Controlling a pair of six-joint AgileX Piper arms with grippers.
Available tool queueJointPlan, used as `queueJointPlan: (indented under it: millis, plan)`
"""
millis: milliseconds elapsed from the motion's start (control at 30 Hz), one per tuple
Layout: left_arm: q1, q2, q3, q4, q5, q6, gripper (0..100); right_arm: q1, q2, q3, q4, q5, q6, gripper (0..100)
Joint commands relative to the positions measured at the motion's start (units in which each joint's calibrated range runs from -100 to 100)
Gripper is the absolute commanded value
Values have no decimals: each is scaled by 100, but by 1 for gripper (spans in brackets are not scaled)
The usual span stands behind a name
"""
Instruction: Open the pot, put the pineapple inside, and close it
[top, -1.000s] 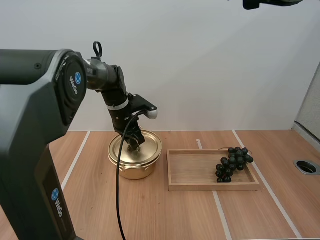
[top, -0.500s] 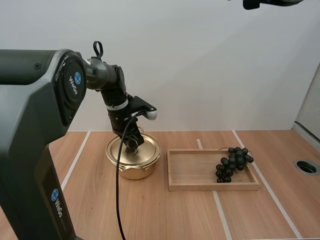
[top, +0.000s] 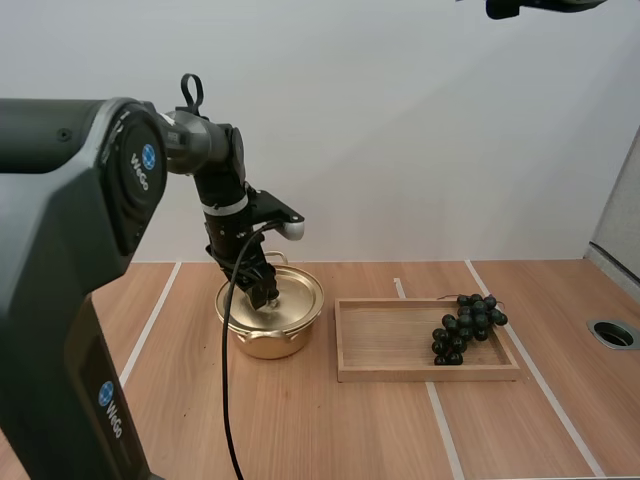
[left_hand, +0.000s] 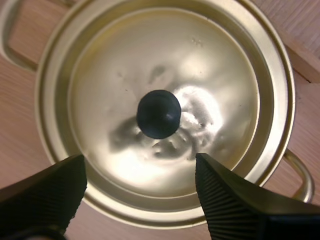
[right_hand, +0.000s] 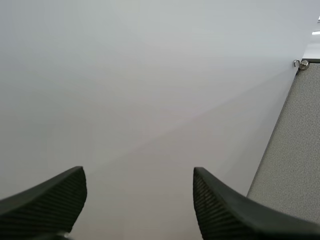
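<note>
One pot (top: 268, 344) on white-lined wooden table (top: 330, 430)

The left arm (top: 215, 160) reaches forward and bends steeply down at the wrist. The left gripper (top: 262, 292) points downward, its ribbed fingers (left_hand: 45, 192) spread wide with nothing pinched. The right gripper (right_hand: 137, 175) likewise has both fingers well apart, gripping nothing.
</note>
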Motion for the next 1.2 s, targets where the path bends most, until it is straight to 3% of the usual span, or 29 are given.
queueJointPlan:
  millis: [0, 200, 367, 500, 800, 1167]
  plan:
    - [-4, -460, -354, -16, -21, 19, 100, -26, -79, -32, -27, 36, -31, 100]
    - [-4, -1562, -1156, -530, -462, -202, 100, -26, -79, -32, -27, 36, -31, 100]
    - [-4, -2589, -1662, -946, -1332, -976, 100, -26, -79, -32, -27, 36, -31, 100]
    - [-4, -3562, -1721, -946, -2197, -1409, 100, -26, -79, -32, -27, 36, -31, 100]
    - [-4, -5320, -1721, -979, -2305, -1847, 100, -26, -79, -32, -27, 36, -31, 100]
    - [-4, -7037, -1721, -771, -3331, -2406, 100, -26, -79, -32, -27, 36, -31, 100]
